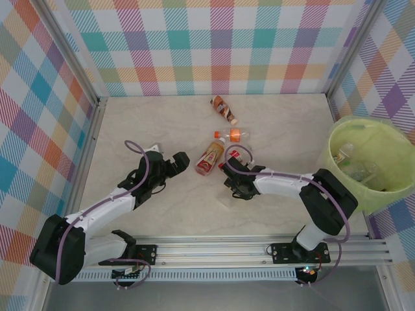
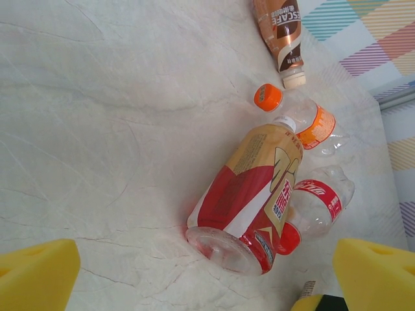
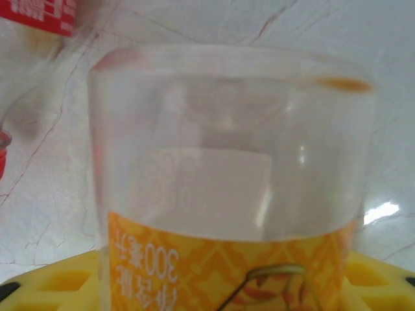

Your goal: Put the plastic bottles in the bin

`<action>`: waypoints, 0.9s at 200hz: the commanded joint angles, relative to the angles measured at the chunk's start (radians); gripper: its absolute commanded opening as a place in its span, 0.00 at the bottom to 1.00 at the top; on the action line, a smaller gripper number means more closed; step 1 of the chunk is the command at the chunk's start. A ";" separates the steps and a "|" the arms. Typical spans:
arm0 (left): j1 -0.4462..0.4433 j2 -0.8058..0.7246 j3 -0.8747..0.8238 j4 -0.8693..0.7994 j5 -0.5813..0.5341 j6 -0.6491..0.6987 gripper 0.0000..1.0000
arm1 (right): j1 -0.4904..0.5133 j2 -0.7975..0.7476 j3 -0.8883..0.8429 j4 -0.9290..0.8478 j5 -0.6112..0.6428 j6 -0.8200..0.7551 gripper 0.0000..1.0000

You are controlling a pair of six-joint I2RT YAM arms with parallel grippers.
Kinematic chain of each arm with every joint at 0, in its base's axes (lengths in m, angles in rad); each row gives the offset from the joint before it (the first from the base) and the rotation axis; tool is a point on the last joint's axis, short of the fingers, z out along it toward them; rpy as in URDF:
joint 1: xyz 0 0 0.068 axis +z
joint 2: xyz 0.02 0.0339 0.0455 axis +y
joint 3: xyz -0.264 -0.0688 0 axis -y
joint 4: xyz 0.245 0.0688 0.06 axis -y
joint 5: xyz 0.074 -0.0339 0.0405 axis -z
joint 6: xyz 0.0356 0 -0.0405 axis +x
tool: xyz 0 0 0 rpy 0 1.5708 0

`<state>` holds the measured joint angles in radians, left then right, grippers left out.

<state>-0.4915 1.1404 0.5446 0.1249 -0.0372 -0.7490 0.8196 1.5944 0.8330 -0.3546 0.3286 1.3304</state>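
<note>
My right gripper [image 1: 232, 176] is shut on a clear bottle with an orange label [image 3: 227, 162]; its yellow pads [image 3: 58, 282] press both sides of the bottle low over the table. A red and gold bottle [image 1: 211, 157] [image 2: 249, 194] lies on its side in front of my open left gripper [image 1: 176, 162] [image 2: 207, 282], which holds nothing. Beside that bottle lie a clear bottle with a red label and red cap [image 2: 318, 206] [image 1: 236, 154], a clear bottle with an orange cap [image 2: 305, 116] [image 1: 235, 135] and a brown bottle [image 2: 282, 32] [image 1: 224, 109]. The pale yellow-green bin [image 1: 389, 194] stands at the right with several bottles inside.
Checked walls [image 1: 220, 45] close the table at the back and both sides. The marble tabletop [image 1: 149, 116] lies bare to the left of the bottles. A metal rail [image 1: 259, 249] with both arm bases runs along the near edge.
</note>
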 commanded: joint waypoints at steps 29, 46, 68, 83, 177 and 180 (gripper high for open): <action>0.014 0.007 -0.008 0.007 -0.001 -0.018 1.00 | 0.007 -0.075 -0.030 0.062 0.090 -0.138 0.44; 0.013 0.016 -0.004 0.009 0.005 -0.021 1.00 | 0.007 -0.123 -0.053 0.116 0.098 -0.211 0.42; 0.014 0.025 0.000 0.013 0.007 -0.021 1.00 | 0.008 -0.191 -0.082 0.161 0.125 -0.291 0.38; 0.014 0.028 0.001 0.017 0.007 -0.021 1.00 | 0.007 -0.242 -0.105 0.187 0.146 -0.333 0.37; 0.014 0.068 0.006 0.064 0.036 -0.038 1.00 | 0.007 -0.547 -0.194 0.417 0.166 -0.654 0.33; 0.014 0.068 0.006 0.064 0.036 -0.038 1.00 | 0.007 -0.555 -0.191 0.415 0.168 -0.664 0.33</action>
<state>-0.4881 1.2018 0.5446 0.1585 -0.0158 -0.7715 0.8196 1.0973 0.6254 -0.0162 0.4641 0.8009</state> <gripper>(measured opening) 0.997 0.582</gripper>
